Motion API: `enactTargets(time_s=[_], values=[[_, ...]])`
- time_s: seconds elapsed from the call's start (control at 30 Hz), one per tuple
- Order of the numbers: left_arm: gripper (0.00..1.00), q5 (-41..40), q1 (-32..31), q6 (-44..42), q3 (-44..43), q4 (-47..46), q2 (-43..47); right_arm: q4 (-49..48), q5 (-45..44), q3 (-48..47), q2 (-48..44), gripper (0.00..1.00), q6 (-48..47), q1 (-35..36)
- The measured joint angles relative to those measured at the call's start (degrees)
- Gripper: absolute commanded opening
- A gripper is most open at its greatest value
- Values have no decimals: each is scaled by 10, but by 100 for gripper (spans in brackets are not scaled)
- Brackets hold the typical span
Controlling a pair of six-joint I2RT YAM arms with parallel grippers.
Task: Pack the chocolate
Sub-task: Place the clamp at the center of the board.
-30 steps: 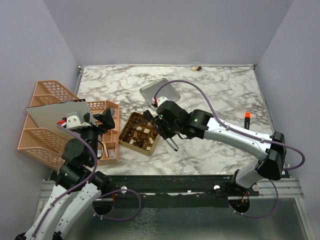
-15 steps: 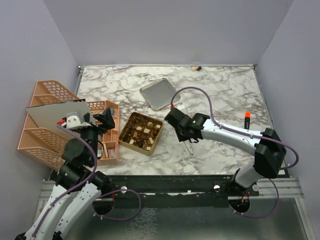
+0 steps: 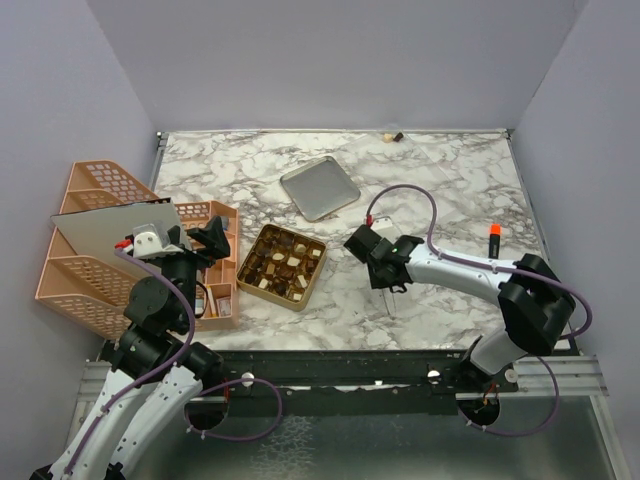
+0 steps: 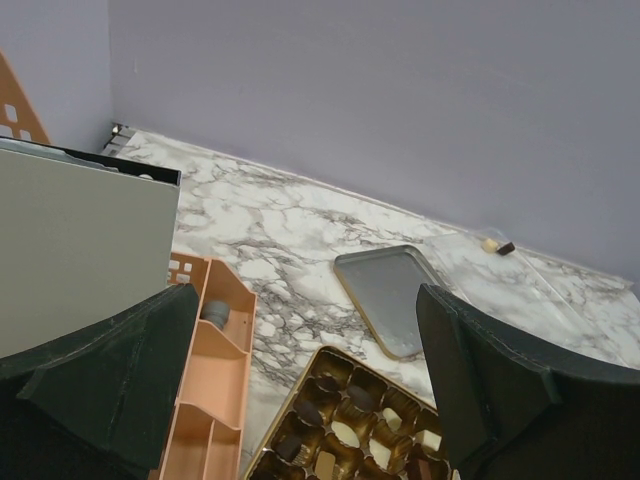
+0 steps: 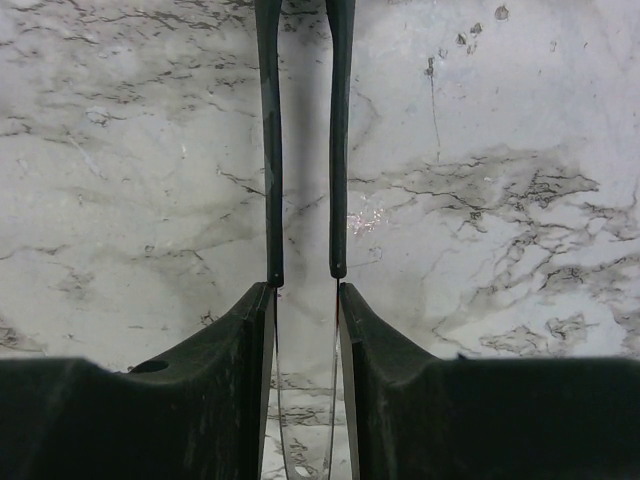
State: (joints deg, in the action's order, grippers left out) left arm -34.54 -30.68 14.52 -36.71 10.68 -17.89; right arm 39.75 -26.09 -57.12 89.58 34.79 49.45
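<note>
The chocolate pieces, dark brown, light brown and cream-white, lie in the compartments of the golden-brown tray; they also show in the left wrist view. Two more pieces lie at the table's far edge. My right gripper is right of the tray, low over bare marble, and shut on metal tongs with black arms; the tongs' tips run out of the right wrist view. My right gripper's jaws hold the tongs with their arms apart. My left gripper is open and empty, left of the tray.
A grey metal square lid lies behind the tray. Peach plastic organisers with a grey board stand at the left edge. A small orange-red object stands at the right. A clear plastic sheet lies at the back right.
My right arm has drawn back from over the tray, moving right and toward the near edge with the tongs in its jaws. The left arm has not moved.
</note>
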Motion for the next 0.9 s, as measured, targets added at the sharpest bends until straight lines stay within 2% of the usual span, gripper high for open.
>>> enactTargets(time_s=[0.5,0.63,0.77,0.9], values=[[99,0,0,0,1,-3,0,-33,-15,43,8,39,78,-19],[99,0,0,0,1,-3,0,-44,-15,51,6,48,89,-28],[99,1,0,0,1,-3,-2,-45,-14,52,6,63,93,-31],[99,1,0,0,1,-3,-3,-38,-14,47,1,74,92,-31]])
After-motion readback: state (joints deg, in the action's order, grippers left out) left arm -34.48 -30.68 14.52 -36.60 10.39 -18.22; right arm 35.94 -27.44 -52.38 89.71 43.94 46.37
